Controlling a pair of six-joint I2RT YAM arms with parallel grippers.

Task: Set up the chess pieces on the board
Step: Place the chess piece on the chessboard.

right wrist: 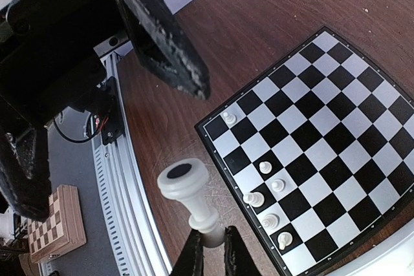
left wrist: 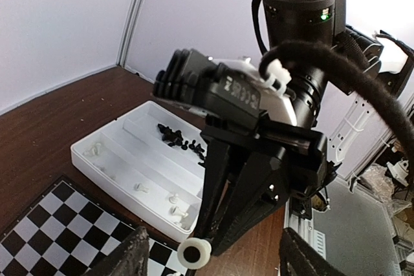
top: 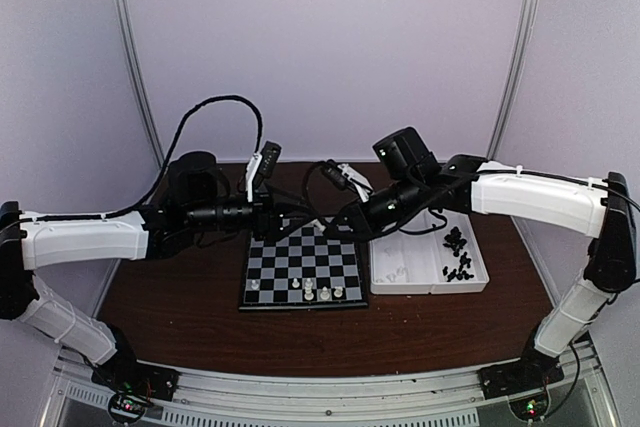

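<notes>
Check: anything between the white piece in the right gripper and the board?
Nothing lies between the white piece, pinched in the right gripper, and the board. But the left gripper's open fingers flank it, and several other white pieces already stand along the board's near edge.

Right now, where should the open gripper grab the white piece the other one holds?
Probably the narrow stem of the white piece, under its round end. The right gripper pinches the other end, so the left gripper should come from the free end, fingers either side.
</notes>
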